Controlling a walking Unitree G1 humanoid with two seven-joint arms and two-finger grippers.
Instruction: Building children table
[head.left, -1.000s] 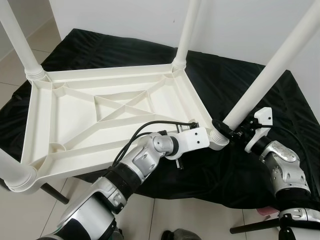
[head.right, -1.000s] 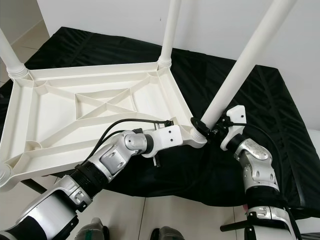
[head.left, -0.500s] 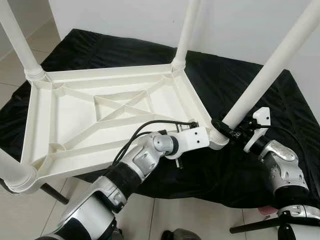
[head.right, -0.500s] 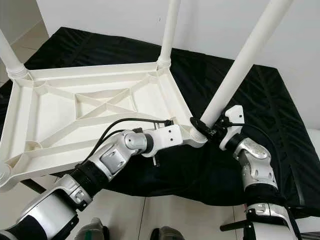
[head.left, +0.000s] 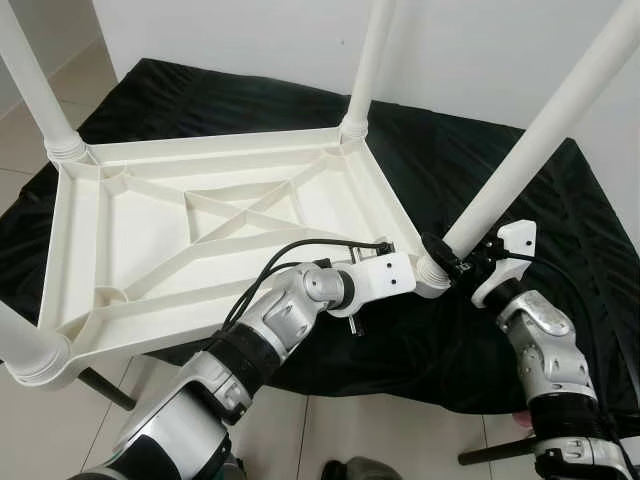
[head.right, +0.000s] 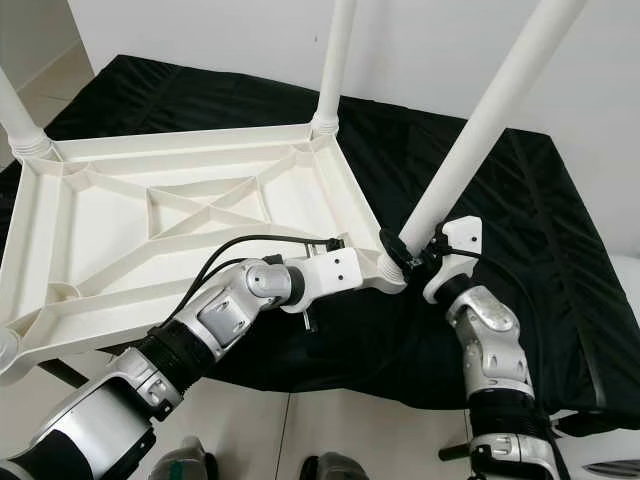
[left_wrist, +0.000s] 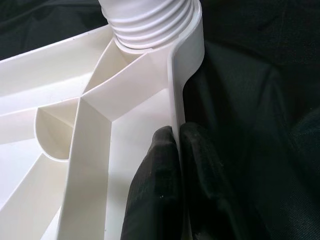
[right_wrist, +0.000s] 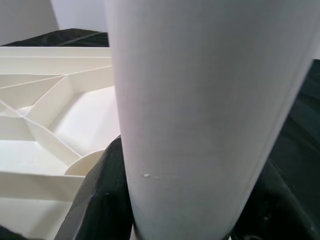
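The ribbed white plastic tabletop (head.left: 200, 230) lies upside down on black cloth (head.left: 480, 170). The left hand (left_wrist: 175, 145) pinches its rim; the right hand (head.left: 452, 268) clasps a smooth round leg (head.left: 530, 150).

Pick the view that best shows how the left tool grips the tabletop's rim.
The left wrist view: both fingers pinch the upturned tabletop rim near the leg socket. The eye views show the left tool from above, its wrist housing hiding the contact.
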